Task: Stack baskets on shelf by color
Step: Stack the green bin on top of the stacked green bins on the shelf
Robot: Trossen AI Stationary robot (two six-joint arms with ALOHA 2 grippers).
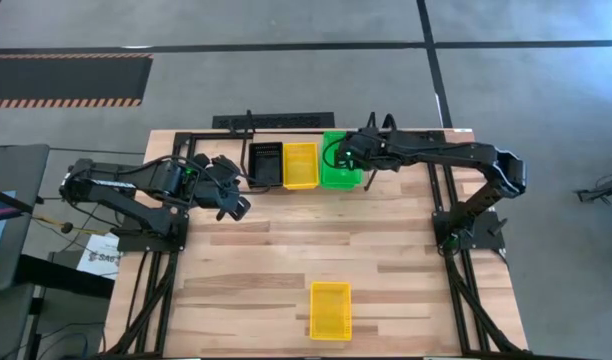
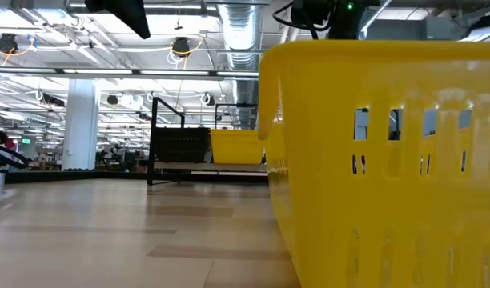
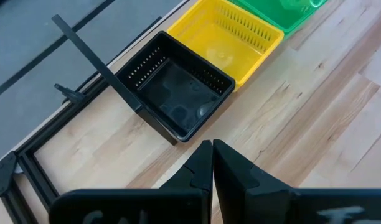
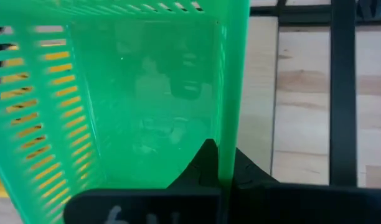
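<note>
Right gripper clamped on green basket wall, left gripper closed, empty, wrist views only.

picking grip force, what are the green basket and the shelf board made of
Green basket: looks like thin, glossy, translucent plastic; light and reflections show through its slotted wall. The right pincer is shut on its rim. Shelf board: pale wood with visible grain, matte, framed by black rods, probably metal.
</note>
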